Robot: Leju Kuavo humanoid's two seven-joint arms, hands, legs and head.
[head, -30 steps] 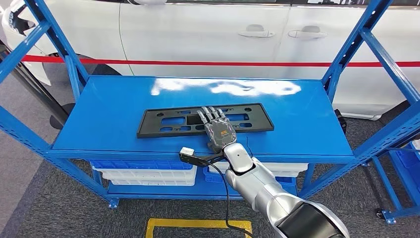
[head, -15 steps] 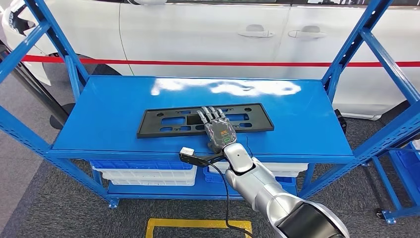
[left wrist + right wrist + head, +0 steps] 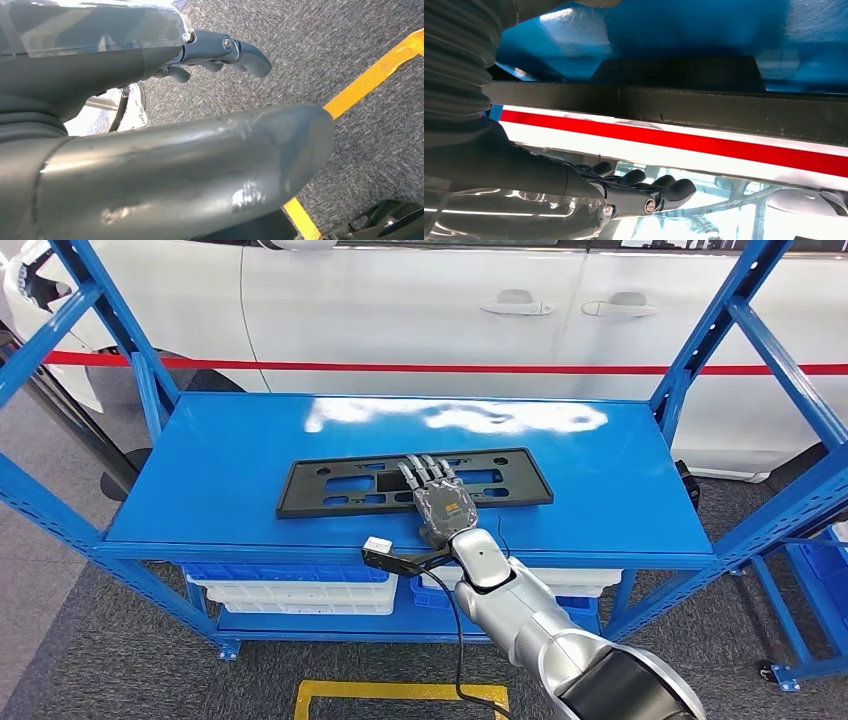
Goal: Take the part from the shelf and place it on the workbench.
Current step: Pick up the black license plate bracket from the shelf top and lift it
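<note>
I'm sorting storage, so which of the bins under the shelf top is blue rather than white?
The top bin of the left-hand stack, directly under the blue shelf top. The bins stacked beneath it are white.

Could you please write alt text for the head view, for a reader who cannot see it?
The robot's right hand hovers above a flat black part on a blue shelf. A white car stands behind.

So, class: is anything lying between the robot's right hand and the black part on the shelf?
Nothing visible. The right hand already reaches over the black part's near edge, fingers stretched across it.
</note>
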